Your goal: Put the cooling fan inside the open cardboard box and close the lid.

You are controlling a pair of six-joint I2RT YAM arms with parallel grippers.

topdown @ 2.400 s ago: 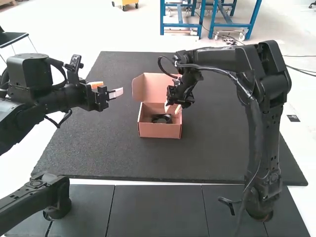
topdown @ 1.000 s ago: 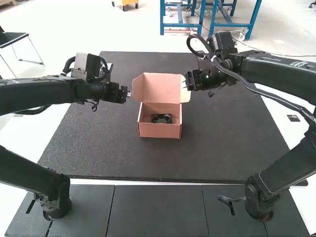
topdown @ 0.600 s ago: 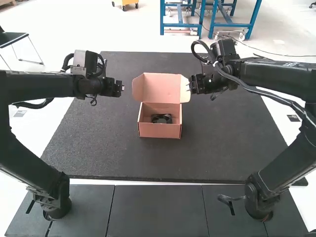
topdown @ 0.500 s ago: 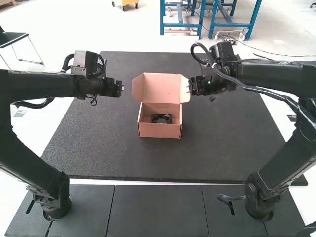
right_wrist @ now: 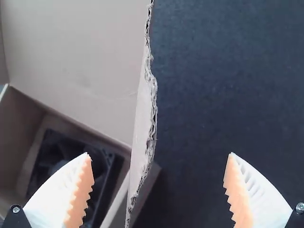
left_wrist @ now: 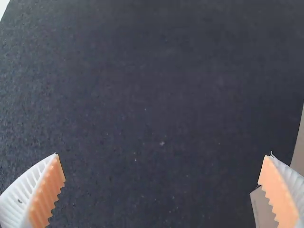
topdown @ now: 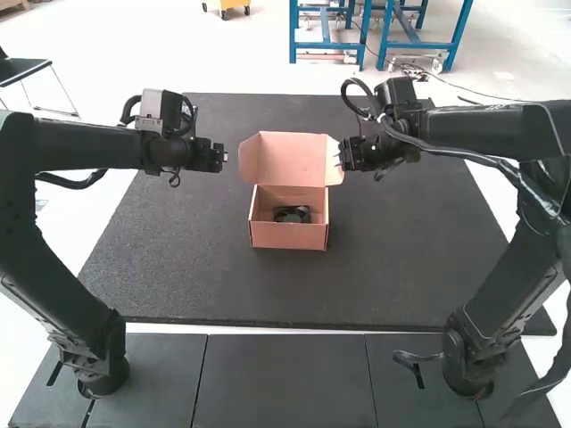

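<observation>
Inside corrugated box [topdown: 287, 230] (lid [topdown: 290, 160] upright) sits black fan [topdown: 292, 214].

No writing, number or sign can be read — the cardboard box [topdown: 287, 234] shows only plain brown card on its walls and on its raised lid [topdown: 285, 159].
</observation>
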